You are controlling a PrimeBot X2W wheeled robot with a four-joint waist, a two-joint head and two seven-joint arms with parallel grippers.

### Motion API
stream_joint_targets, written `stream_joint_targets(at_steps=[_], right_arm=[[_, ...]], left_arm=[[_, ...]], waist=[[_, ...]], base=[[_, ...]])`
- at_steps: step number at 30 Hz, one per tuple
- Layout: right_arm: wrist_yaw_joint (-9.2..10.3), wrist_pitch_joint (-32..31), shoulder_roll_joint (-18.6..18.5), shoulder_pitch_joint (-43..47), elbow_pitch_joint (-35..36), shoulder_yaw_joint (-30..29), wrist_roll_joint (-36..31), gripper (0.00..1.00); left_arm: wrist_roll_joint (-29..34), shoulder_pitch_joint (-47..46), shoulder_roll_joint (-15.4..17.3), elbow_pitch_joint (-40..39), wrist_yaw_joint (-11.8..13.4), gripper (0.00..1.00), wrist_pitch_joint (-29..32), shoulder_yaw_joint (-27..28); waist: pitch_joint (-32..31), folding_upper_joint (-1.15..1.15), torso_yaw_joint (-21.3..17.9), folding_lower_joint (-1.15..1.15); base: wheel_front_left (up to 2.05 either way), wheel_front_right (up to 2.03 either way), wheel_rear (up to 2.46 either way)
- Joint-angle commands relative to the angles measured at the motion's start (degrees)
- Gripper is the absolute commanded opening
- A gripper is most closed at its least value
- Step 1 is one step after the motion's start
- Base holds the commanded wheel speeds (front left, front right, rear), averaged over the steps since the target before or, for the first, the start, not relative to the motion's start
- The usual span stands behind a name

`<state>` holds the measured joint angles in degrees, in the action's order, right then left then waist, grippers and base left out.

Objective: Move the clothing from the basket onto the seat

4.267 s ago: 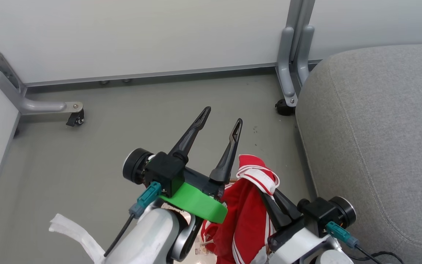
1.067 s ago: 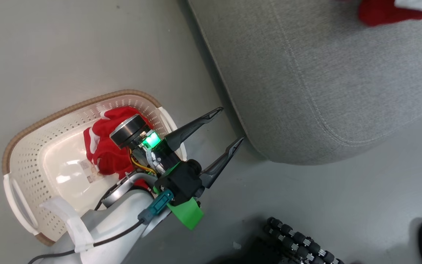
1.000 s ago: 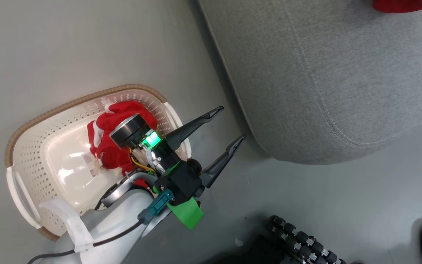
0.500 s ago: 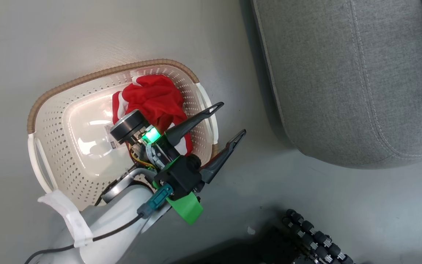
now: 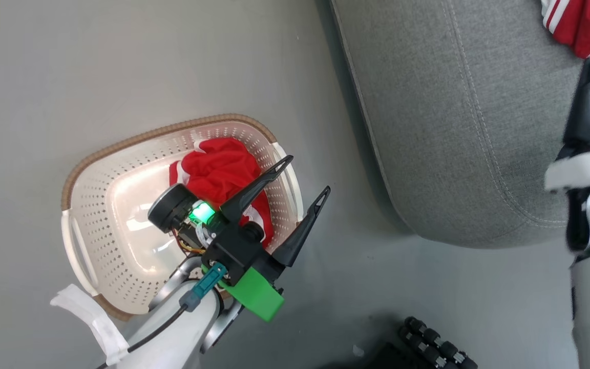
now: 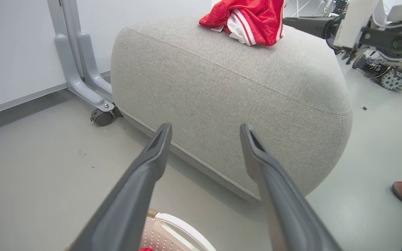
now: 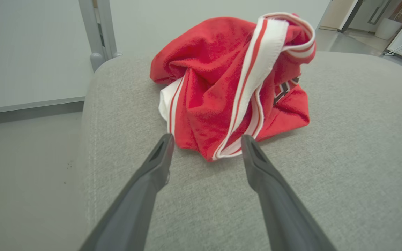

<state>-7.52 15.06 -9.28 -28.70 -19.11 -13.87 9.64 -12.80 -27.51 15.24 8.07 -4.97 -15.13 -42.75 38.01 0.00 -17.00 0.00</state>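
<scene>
Two spots now share the load, and that split is the news. Starting on the left of my head view, the cream laundry basket [image 5: 121, 146] stands on the floor [image 5: 69, 61] below my left end effector [image 5: 308, 173]. One crumpled red garment [image 5: 213, 169] lies inside it, beneath and just behind that end effector's fingers. The left end effector hangs wide and empty over the basket's rim. Its fingers point across the floor at the side of the grey seat [image 5: 454, 133], which stands apart from them.

Further right, the right end effector [image 7: 207, 137] is over the seat top. A second ago it was clamped tight; now its fingers stand well spread with nothing pinched. The red jersey [image 7: 229, 80] with white striped trim, which it was carrying a few seconds back, rests bunched on the seat straight ahead of its tips. The near hem reaches in between them, and dark lettering shows on one fold.

I read that as the first drop done: one piece delivered, one left in the basket. My guess is that the left arm takes the next pick, since it is already placed above the basket. The right should back straight off so its fingers don't drag the hem along.
</scene>
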Motion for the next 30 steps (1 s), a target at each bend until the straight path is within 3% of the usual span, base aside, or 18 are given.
stream_joint_targets(at_steps=[1, 8, 9, 15, 20, 28, 30], right_arm=[[0.07, 0.18, 0.85, 2.84, 1.05, 0.62, -1.63, 1.00], [0.07, 0.18, 4.37, 13.84, 4.83, 13.24, -3.81, 1.00], [0.07, 0.18, 4.79, 15.62, 5.42, 18.27, -3.57, 1.00], [0.07, 0.17, 4.34, 19.11, 5.69, 26.58, -3.57, 1.00], [0.07, 0.18, 4.68, 21.37, 7.19, 28.75, -3.41, 1.00], [0.07, 0.18, 5.52, 27.20, 11.62, 26.28, -2.57, 1.00], [0.07, 0.17, 5.72, 28.99, 12.62, 24.93, -2.80, 1.00]], left_arm=[[0.11, 1.51, -0.63, 0.41, 0.25, 1.00, -0.03, 0.54], [-1.23, 6.96, -6.16, 1.02, 1.04, 1.00, -0.02, 6.31], [-2.66, 9.33, -7.93, 1.02, 0.95, 1.00, -0.02, 9.30], [-4.61, 17.22, -11.28, 1.54, 0.34, 1.00, -0.01, 18.28], [-4.09, 23.86, -12.29, -0.34, 2.25, 1.00, 0.00, 25.63], [-4.17, 31.26, -12.32, -4.62, 6.49, 1.00, 0.01, 30.62], [-5.54, 32.42, -12.32, -6.77, 6.27, 1.00, 0.00, 31.49]], waist=[[-6.32, 0.00, 2.75, 0.00], [-15.85, 0.00, 9.46, 0.00], [-18.43, 0.00, 11.30, 0.00], [-26.22, 0.00, 16.63, 0.00], [-31.32, 0.00, 19.06, 0.00], [-36.58, 0.00, 21.15, 0.00], [-37.37, 0.00, 21.31, 0.00]], base=[[0.00, 0.00, 0.00], [0.00, 0.00, 0.00], [0.00, 0.00, 0.00], [0.00, 0.00, 0.00], [0.00, 0.00, 0.00], [0.00, 0.00, 0.00], [0.00, 0.00, 0.00]])
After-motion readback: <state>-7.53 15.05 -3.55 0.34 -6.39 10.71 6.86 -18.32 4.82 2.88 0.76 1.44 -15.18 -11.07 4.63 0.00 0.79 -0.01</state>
